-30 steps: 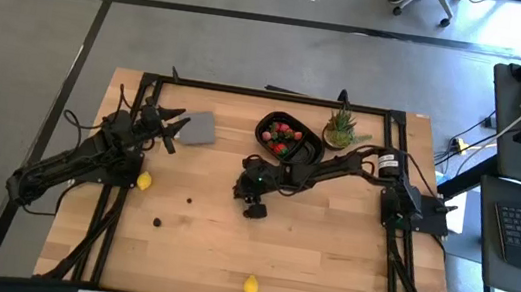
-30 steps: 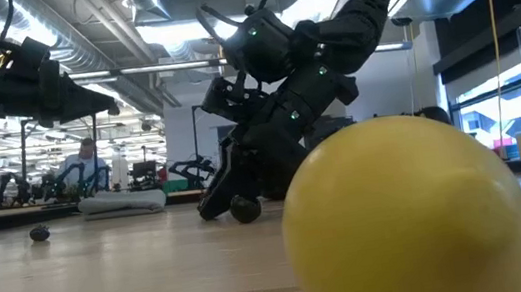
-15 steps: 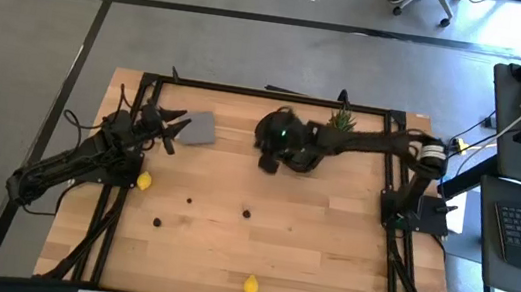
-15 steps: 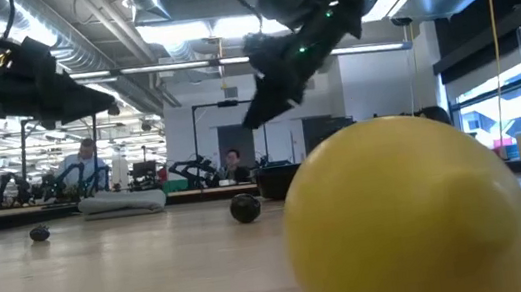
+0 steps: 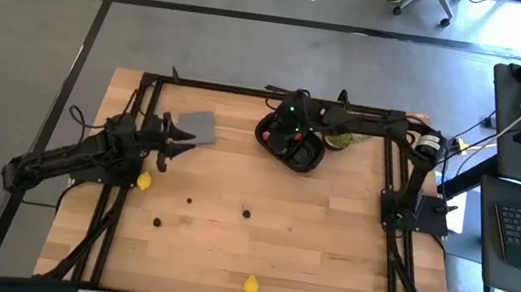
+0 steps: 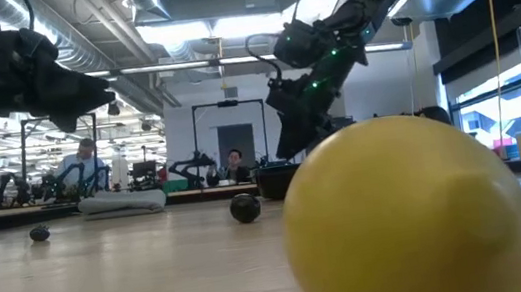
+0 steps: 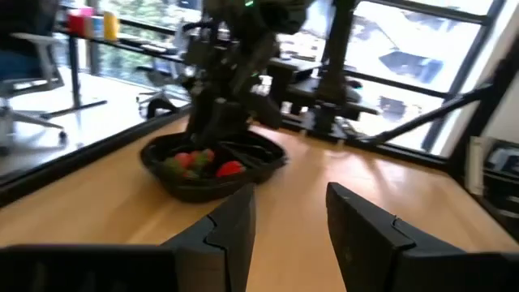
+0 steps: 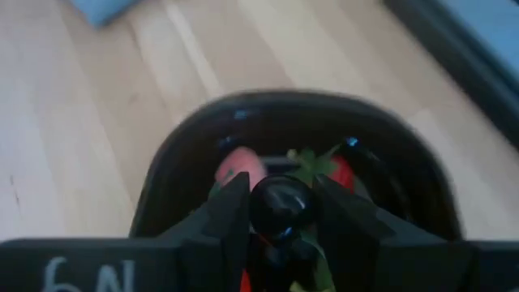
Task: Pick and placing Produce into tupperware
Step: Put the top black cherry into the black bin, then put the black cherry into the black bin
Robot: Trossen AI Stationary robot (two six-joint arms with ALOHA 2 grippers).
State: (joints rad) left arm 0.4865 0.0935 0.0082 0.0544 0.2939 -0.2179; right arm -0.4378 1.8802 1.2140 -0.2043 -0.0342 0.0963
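Observation:
The black oval tupperware (image 5: 305, 158) sits near the table's far edge, with red strawberries (image 8: 240, 166) in one compartment. My right gripper (image 5: 288, 133) hovers over it, shut on a dark berry (image 8: 281, 204). My left gripper (image 5: 175, 142) is open above the table's left part, beside the grey square (image 5: 200, 126). Lying on the wood are one lemon (image 5: 144, 181) at the left, another lemon (image 5: 251, 286) at the near edge, and three dark berries (image 5: 246, 213) (image 5: 190, 199) (image 5: 158, 221). The left wrist view shows the tray (image 7: 215, 166) under the right arm. My right gripper pinches the dark round berry (image 8: 281, 204) between its two fingers (image 8: 231, 212), coming from above and pointing down. The berry is lifted clear and hangs over the tray's strawberry compartment.
A spiky green potted plant (image 5: 340, 136) stands right of the tray, partly under the right arm. The flat grey square lies at the far left. In the low view the near lemon (image 6: 406, 213) fills the foreground. Bare wood lies between the tray and the near edge.
My right gripper has risen from the middle of the table and swung toward the far edge, ending above the tray. One dark berry stays on the wood where the gripper stood. My left gripper has shifted a little toward the near edge and right.

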